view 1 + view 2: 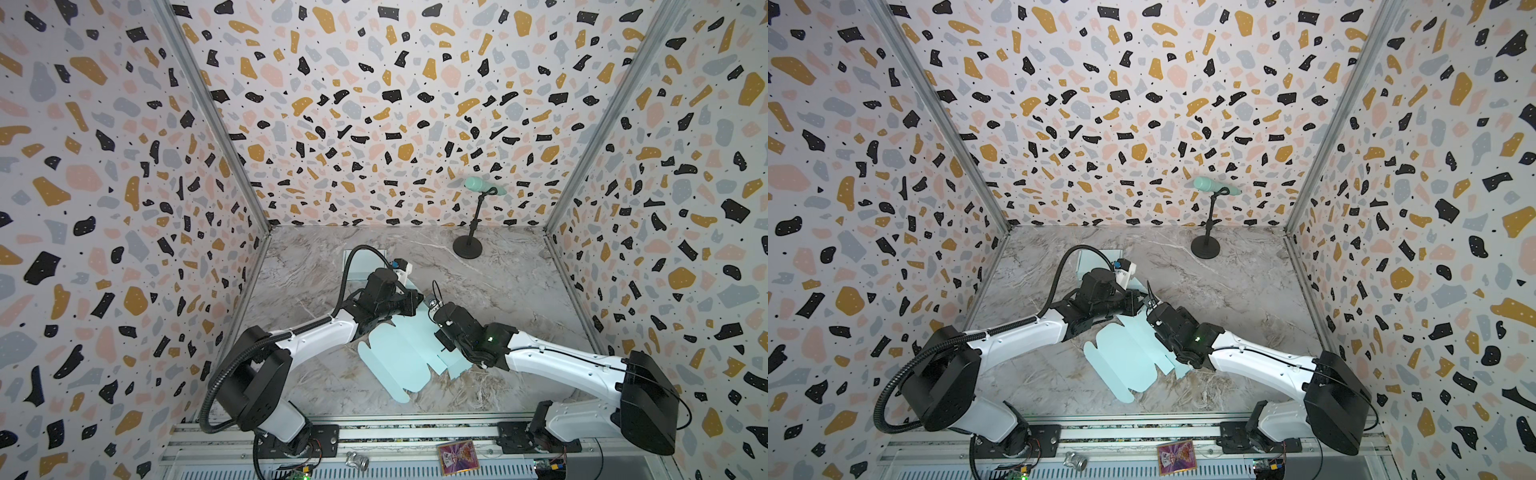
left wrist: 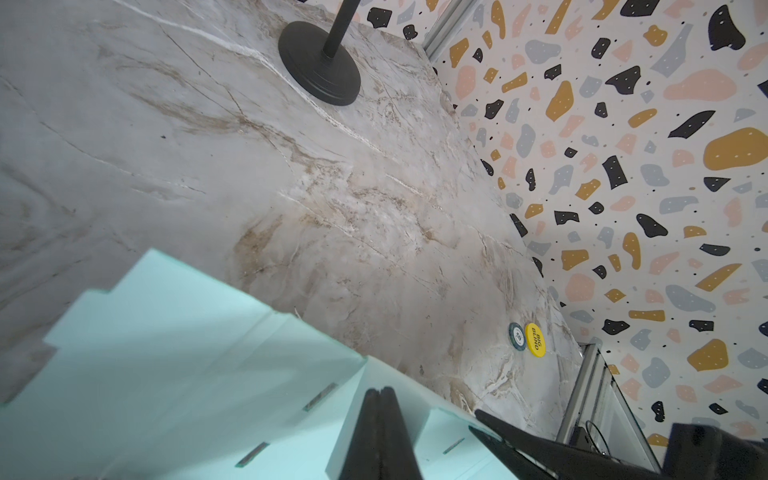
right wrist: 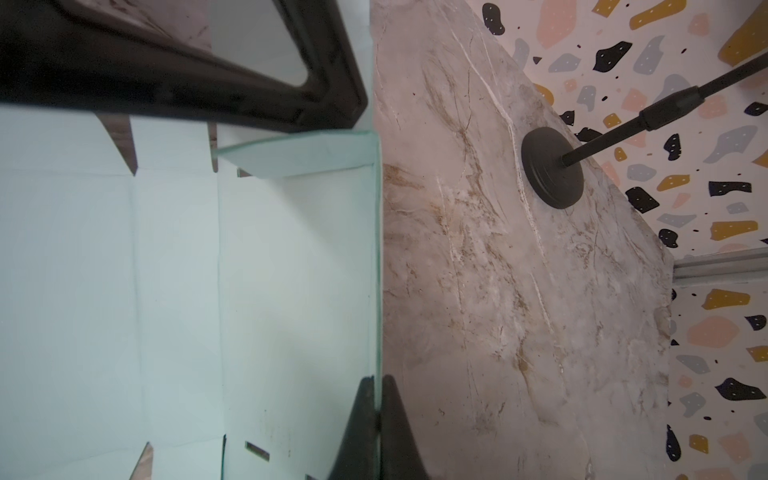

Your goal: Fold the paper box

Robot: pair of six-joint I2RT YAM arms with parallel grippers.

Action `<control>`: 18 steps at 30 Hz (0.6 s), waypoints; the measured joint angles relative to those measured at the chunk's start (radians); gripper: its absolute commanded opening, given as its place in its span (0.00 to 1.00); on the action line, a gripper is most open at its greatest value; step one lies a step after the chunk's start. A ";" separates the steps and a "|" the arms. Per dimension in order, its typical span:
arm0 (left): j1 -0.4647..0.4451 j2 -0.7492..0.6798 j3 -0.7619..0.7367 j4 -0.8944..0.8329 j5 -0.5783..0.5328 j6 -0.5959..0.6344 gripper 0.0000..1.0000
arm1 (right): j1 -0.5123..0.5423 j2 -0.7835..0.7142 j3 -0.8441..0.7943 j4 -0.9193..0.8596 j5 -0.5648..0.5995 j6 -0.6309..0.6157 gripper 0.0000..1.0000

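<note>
Right wrist view: right gripper (image 3: 377,386) clamped on a raised side wall of the pale mint die-cut paper box blank (image 3: 174,270), mid marble worktop (image 3: 498,291); left gripper (image 2: 379,395) clenched, tips at the blank. Wall-folding step; next probably creasing it upright, tucking the flap.

I get bright, even light with only faint shadows; in both top views the walls (image 1: 104,187) bend at 9 and 3 o'clock; wrist close-ups blur.

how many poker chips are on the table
2. A dark-rimmed chip and a yellow Big Blind chip lie side by side on the marble table near its edge, seen only in the left wrist view; others may be hidden.
</note>
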 measured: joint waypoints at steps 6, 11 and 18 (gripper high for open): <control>0.003 -0.047 -0.089 0.030 -0.034 -0.016 0.01 | 0.029 0.039 0.001 -0.006 0.049 0.000 0.00; 0.093 -0.128 -0.179 0.027 -0.033 -0.010 0.03 | 0.053 0.061 0.006 -0.006 0.077 0.000 0.00; 0.246 -0.228 -0.313 -0.002 -0.037 0.020 0.02 | 0.079 0.108 0.019 -0.006 0.109 -0.001 0.00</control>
